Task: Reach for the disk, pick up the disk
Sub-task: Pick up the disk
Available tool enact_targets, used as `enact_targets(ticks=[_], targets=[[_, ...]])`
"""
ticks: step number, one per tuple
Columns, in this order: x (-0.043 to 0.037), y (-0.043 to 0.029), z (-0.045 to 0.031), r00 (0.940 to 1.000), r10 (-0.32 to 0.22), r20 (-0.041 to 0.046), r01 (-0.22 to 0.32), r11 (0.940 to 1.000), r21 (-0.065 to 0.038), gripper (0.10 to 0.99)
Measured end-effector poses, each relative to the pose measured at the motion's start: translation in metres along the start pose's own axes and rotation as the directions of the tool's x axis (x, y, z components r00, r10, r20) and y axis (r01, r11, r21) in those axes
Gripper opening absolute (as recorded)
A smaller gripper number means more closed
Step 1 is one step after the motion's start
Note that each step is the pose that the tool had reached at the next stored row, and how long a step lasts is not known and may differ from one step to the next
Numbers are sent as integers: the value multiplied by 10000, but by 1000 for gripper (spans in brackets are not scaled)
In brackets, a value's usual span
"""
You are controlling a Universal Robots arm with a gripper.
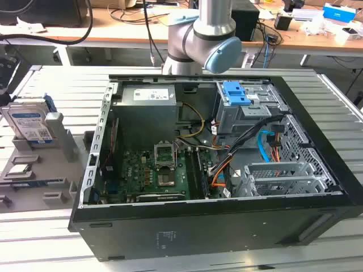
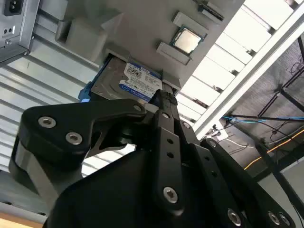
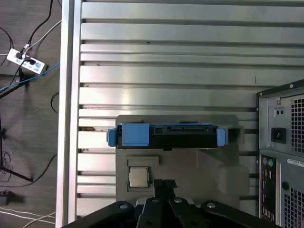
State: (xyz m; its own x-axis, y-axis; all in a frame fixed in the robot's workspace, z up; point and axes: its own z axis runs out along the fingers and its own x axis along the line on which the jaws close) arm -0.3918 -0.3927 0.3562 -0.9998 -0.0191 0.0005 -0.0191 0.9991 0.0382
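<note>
None of the grasp is done: the gripper (image 3: 164, 183), closed and empty, hovers short of the disk (image 3: 166, 135) ahead.

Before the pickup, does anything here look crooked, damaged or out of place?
Nothing stands out. The disk stands on edge, seated squarely in its grey holder, and the computer case lies open on its side.

arm (image 1: 211, 17): silver-grey tube | joint cap (image 1: 223, 54): pale blue, round | claw (image 2: 164, 100): black linkage plates | screws (image 2: 47, 122): silver, round-headed
</note>
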Motion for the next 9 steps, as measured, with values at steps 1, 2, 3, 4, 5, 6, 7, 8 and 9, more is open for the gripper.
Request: enact_targets(ticks=[1, 2, 3, 4, 5, 6, 7, 8, 9], targets=[[0, 0, 0, 10000, -5, 0, 5, 10000, 0, 106], [1, 0, 0, 9999, -164, -7, 164, 9999, 0, 106], [1, 0, 0, 9994, -331, -13, 331, 9995, 0, 106], [0, 0, 0, 9989, -467, -18, 467, 9989, 0, 106], [0, 0, 0, 9983, -589, -23, 589, 9983, 0, 106], [0, 0, 0, 9976, -688, -27, 688, 9976, -1, 106], [0, 0, 0, 9946, -1037, -40, 1037, 9946, -2, 106], [0, 0, 0, 9920, -1260, -48, 1260, 9920, -3, 106], [0, 0, 0, 9887, -1500, -58, 1500, 9887, -3, 106]])
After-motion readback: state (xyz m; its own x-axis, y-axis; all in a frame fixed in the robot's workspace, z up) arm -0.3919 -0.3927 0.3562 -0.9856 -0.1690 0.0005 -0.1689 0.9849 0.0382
